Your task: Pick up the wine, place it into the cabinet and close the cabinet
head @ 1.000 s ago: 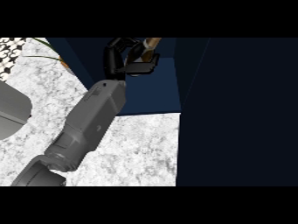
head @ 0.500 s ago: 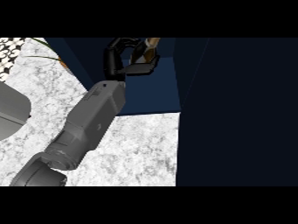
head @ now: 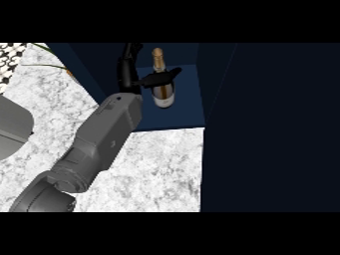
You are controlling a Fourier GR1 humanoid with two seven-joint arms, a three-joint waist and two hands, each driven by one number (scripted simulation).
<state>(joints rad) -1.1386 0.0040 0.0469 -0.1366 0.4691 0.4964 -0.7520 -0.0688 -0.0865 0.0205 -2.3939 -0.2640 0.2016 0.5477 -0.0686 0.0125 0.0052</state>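
Head view: the left hand (head: 139,74) reaches into the dark cabinet (head: 187,112), thumb and fingers spread apart with the wine (head: 161,84) standing just right of the palm, thumb crossing its body. Glass, likely heavy, slick and breakable; it is best held low around the body, not the neck.

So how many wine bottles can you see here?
1. The wine bottle stands upright inside the dark blue cabinet, with the hand right beside it. The cabinet's dark side could hide others.
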